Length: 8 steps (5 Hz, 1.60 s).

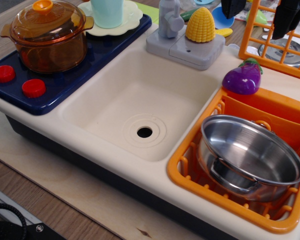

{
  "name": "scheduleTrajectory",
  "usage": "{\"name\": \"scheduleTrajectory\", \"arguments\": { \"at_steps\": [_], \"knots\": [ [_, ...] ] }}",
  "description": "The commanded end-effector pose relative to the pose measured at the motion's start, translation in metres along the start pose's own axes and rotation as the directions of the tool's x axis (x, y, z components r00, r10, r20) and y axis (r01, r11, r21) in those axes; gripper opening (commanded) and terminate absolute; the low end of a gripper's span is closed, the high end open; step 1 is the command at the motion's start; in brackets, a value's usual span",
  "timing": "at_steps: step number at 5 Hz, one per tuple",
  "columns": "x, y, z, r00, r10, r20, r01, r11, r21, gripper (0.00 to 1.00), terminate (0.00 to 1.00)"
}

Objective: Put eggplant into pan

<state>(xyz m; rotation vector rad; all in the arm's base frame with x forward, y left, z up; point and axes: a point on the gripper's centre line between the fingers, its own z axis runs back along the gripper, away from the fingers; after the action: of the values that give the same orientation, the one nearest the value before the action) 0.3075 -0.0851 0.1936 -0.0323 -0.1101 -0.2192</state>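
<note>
The purple eggplant (244, 77) lies on the cream counter ledge at the right, just behind the orange dish rack (190, 172). The shiny steel pan (250, 150) sits tilted and empty inside that rack. My gripper (260, 12) is at the top right edge, above and behind the eggplant. Its two dark fingers (289, 17) stand wide apart with nothing between them. Only the fingertips show.
A cream sink basin (140, 100) with a drain hole fills the middle. An amber lidded pot (50, 35) stands on the blue stove at the left. A yellow corn cob (200, 25) rests on the grey faucet base. An orange crate (275, 45) stands at the back right.
</note>
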Motion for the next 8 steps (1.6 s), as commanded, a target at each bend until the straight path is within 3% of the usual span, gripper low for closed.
{"name": "scheduleTrajectory", "arguments": {
  "at_steps": [1, 4, 6, 7, 8],
  "knots": [
    [0.000, 0.000, 0.000, 1.000, 0.000, 0.000, 0.000, 1.000, 0.000, 1.00, 0.00],
    [0.006, -0.001, -0.057, 0.999, 0.004, 0.049, 0.000, 0.997, -0.072, 1.00, 0.00],
    [0.006, 0.004, -0.073, 0.998, -0.010, 0.065, 0.013, 0.999, -0.041, 1.00, 0.00],
    [0.004, 0.002, -0.079, 0.996, -0.019, 0.083, 0.021, 0.999, -0.031, 0.00, 0.00],
    [0.003, -0.004, -0.077, 0.995, -0.042, 0.089, 0.042, 0.999, 0.008, 0.00, 0.00]
  ]
}}
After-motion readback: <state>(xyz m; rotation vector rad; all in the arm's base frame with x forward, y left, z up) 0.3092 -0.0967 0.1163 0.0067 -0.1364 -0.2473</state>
